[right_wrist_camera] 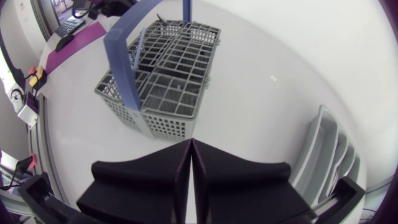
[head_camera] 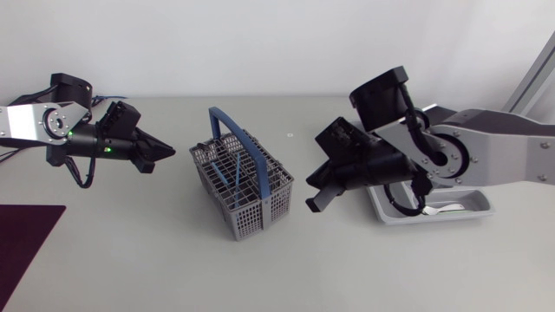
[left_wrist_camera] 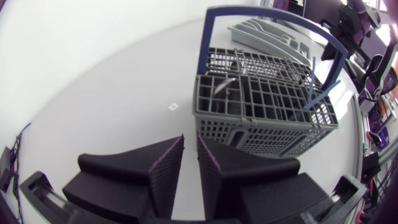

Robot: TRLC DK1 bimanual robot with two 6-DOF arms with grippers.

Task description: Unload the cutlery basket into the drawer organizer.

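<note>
Cutlery basket [head_camera: 253, 217], grey plastic lattice with a tall blue hoop handle [head_camera: 227, 130], stands upright on the white table [head_camera: 173, 269] and serves as the reference for everything else. Inside it, the left wrist view shows a silvery piece of cutlery [left_wrist_camera: 222, 84] leaning in a compartment at the basket's near left corner in that view and a thin blue utensil [left_wrist_camera: 311, 84] standing upright in a compartment near the handle's foot; what kind each is I cannot tell.

The left gripper [head_camera: 169, 152] hangs well apart from the basket on its left side, tips pointing toward it. Its fingers [left_wrist_camera: 163, 167] stand a narrow slit apart with bare table showing through and nothing between them.

The right gripper [head_camera: 312, 205] hangs near the basket's right side, angled down toward the table. Its fingers [right_wrist_camera: 211, 171] meet at the tips, with a thin gap between them lower down, holding nothing.

The drawer organizer [head_camera: 482, 204], a grey divided tray, lies to the right of the basket, beyond the right gripper and partly under that arm; a pale piece of cutlery [head_camera: 447, 209] lies in it.

Just behind the basket a tiny white speck [head_camera: 288, 135] sits on the table, too small to tell whether it carries print. A dark purple mat [head_camera: 26, 247] lies far left of the basket, at the table's front edge.
</note>
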